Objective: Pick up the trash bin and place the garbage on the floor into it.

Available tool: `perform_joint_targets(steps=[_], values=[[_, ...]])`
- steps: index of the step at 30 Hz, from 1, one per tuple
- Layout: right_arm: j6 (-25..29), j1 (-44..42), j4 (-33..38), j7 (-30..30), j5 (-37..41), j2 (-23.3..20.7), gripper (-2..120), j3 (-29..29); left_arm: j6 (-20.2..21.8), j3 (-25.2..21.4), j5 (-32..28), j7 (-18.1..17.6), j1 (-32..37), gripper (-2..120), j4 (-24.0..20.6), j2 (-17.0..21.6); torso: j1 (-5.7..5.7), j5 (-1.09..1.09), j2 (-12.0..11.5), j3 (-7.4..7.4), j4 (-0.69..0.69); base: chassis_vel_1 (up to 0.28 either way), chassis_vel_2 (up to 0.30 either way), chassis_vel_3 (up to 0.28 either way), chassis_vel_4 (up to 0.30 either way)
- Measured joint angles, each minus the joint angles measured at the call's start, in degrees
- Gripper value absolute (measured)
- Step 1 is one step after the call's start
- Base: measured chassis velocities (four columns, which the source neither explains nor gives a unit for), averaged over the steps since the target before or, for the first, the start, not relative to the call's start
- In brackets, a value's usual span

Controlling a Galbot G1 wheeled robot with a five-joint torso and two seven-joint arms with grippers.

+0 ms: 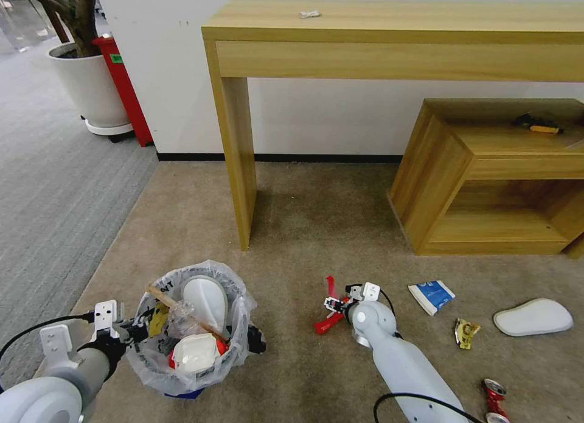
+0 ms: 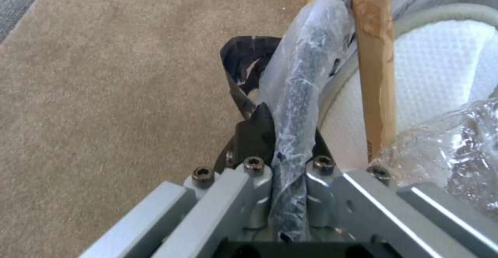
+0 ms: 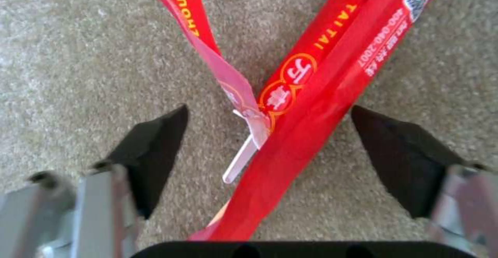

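Note:
The trash bin, dark with a blue base and a crinkled clear liner, stands on the beige floor at lower left. It holds a white insole, a wooden stick and other litter. My left gripper is shut on the bin's plastic-covered rim. My right gripper is open, low over the carpet, straddling a red wrapper; its fingers stand on either side. To the right lie a blue-white packet, a yellow wrapper, another white insole and a crushed can.
A tall wooden table stands ahead, its leg just beyond the bin. A low wooden shelf is at the right. A white plant pot and a red object stand on grey striped carpet at left.

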Motion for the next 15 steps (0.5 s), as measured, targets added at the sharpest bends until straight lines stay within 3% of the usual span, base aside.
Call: perform_joint_targets(steps=[5,15], values=[[0.16,0.77,-2.37,-0.03,0.04,0.45,67,-0.06,0.00,0.00,-0.02,-0.07,-0.07,1,0.05,-0.07,0.00,0.00,0.00,0.00,0.00,0.000,0.000,0.000,0.000],[2.33,3.60,-7.92,-1.40,-1.67,1.57,27,-0.09,0.00,-0.11,-0.53,-0.29,-0.57,1,0.45,0.02,0.00,-0.02,0.00,-0.01,-0.01,0.000,0.000,0.000,0.000]])
